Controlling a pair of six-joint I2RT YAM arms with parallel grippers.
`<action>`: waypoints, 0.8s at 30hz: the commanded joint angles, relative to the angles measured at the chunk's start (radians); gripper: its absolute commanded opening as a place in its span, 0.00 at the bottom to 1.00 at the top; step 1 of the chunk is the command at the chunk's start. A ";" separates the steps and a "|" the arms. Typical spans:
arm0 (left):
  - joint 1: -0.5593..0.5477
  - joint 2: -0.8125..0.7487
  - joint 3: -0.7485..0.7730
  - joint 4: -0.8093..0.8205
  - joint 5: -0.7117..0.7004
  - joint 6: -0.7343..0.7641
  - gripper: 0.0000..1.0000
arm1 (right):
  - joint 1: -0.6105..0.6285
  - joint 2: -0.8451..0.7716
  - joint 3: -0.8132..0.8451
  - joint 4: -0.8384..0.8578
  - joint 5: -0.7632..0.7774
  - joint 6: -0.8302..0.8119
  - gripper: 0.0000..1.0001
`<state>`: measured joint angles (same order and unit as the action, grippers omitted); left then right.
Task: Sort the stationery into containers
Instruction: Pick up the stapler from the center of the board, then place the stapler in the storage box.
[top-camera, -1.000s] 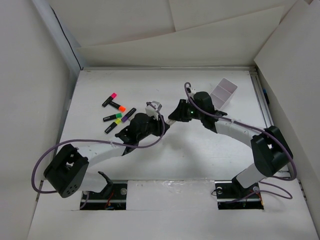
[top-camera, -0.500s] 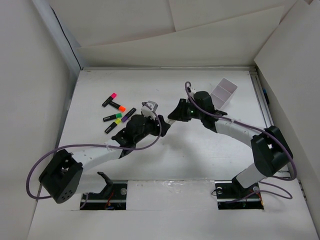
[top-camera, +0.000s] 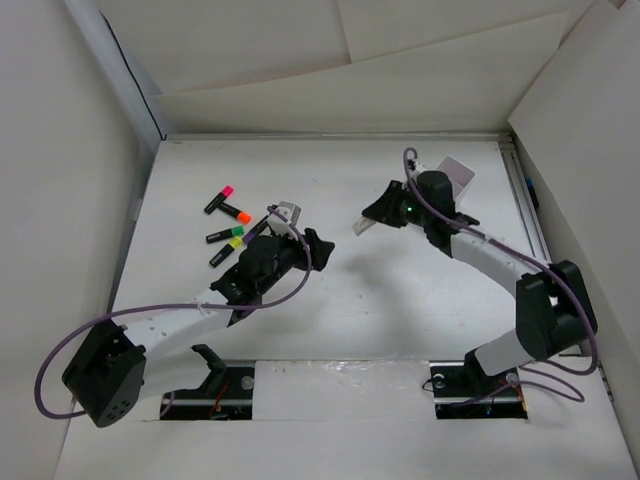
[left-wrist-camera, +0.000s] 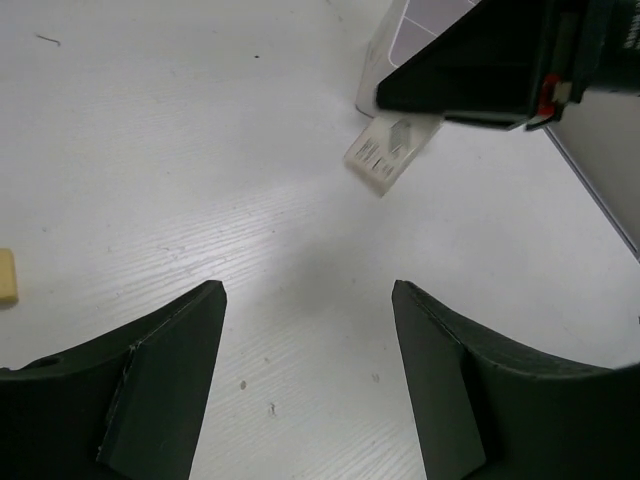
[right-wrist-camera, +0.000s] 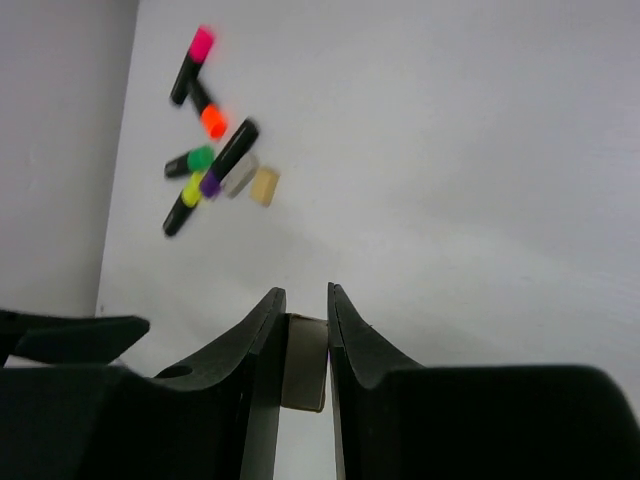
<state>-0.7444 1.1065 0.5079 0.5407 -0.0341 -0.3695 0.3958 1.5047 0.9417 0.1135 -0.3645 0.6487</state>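
Several highlighters lie at the table's left: pink (top-camera: 220, 197), orange (top-camera: 237, 211), green (top-camera: 220, 236), yellow (top-camera: 225, 250) and a purple-capped one (top-camera: 258, 228). They also show in the right wrist view, the pink one (right-wrist-camera: 192, 62) farthest. The white tray (top-camera: 457, 170) stands at the back right, mostly hidden behind the right arm. My right gripper (top-camera: 372, 218) (right-wrist-camera: 305, 292) is shut on a small white eraser block (right-wrist-camera: 305, 360) (left-wrist-camera: 392, 152), held above the table left of the tray (left-wrist-camera: 400, 40). My left gripper (top-camera: 316, 246) (left-wrist-camera: 308, 300) is open and empty over bare table, facing the right gripper.
A tan eraser (right-wrist-camera: 264, 186) and a grey one (right-wrist-camera: 240, 175) lie beside the markers; the tan one (left-wrist-camera: 7, 277) shows at the left wrist view's left edge. White walls enclose the table at the left, back and right. Purple cables hang along both arms.
My right gripper has moved right and back toward the tray, still holding the white block. My left arm has drawn back, its gripper shifting slightly left.
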 joint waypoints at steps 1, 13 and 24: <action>0.000 -0.036 -0.002 -0.017 -0.093 -0.031 0.65 | -0.100 -0.115 0.081 -0.043 0.169 -0.032 0.14; 0.000 -0.074 0.011 -0.062 -0.093 -0.065 0.64 | -0.264 -0.072 0.307 -0.218 0.906 -0.148 0.14; 0.000 -0.099 0.011 -0.096 -0.084 -0.065 0.64 | -0.273 0.184 0.499 -0.294 1.015 -0.185 0.13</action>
<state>-0.7444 1.0454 0.5060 0.4423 -0.1204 -0.4282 0.1242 1.6955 1.3930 -0.1684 0.5804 0.4835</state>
